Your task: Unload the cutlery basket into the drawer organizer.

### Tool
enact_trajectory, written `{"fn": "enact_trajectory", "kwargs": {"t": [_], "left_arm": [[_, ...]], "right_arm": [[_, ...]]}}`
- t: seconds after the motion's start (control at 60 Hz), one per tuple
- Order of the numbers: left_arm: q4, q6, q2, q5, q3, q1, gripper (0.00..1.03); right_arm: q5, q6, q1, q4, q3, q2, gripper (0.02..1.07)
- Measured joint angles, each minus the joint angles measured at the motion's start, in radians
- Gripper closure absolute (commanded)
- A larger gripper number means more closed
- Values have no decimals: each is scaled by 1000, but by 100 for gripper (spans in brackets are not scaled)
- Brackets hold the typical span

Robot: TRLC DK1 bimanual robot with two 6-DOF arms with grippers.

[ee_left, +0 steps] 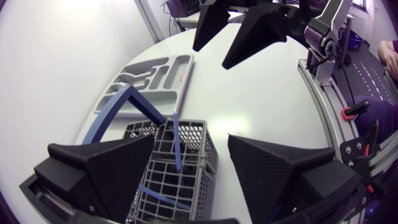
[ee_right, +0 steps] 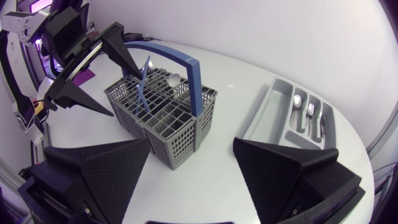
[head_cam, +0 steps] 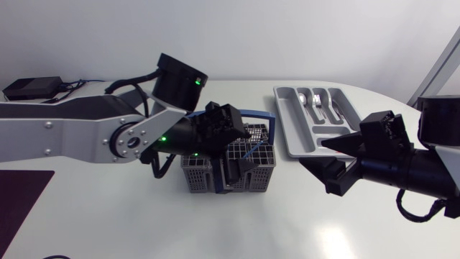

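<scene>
White counter (head_cam: 129,223). Grey cutlery basket (head_cam: 215,176) sits centre frame in the head view, its blue handle (head_cam: 253,115) arching over it. The left arm enters from the left edge, and the left gripper (head_cam: 233,155) hangs right over the basket with its fingers spread. In the left wrist view the left gripper (ee_left: 191,142) straddles the basket (ee_left: 186,134), one finger on each side. The near finger is clearly off the basket; contact on the other side is unclear, and it is not pinching anything. A blue-handled utensil (ee_left: 177,140) stands upright in a basket cell between the fingers. The right wrist view shows the same utensil (ee_right: 143,87) plus a spoon bowl (ee_right: 174,79) poking out of the basket (ee_right: 168,130) under the handle (ee_right: 180,61). The left gripper (ee_right: 124,93) is above the basket's near side. Grey drawer organizer (head_cam: 287,129) lies upper right of centre in the head view, well apart from the basket. Spoons and forks (head_cam: 320,104) already lie in its compartments, also seen at (ee_right: 308,112). The right arm enters from the right edge. The right gripper (head_cam: 327,160) is spread and holds nothing, just below the organizer in the frame and off to the basket's right. There is a small red mark on the organizer (ee_left: 155,74) rim, too small to read. A black box (head_cam: 32,88) with cables sits upper left, and a dark mat (head_cam: 21,198) lower left.
</scene>
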Motion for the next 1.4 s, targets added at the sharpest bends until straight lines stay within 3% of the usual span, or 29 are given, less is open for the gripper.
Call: {"fn": "enact_trajectory", "kwargs": {"t": [0.25, 0.767, 1.4], "left_arm": [[55, 3, 63, -66, 17, -29, 74], [60, 2, 91, -78, 45, -28, 87], [8, -24, 88, 3, 77, 16, 89]], "right_arm": [[-16, -20, -9, -3, -35, -14, 11], [-23, -35, -19, -3, -61, -51, 11], [-23, -42, -18, -3, -89, -68, 11]]}}
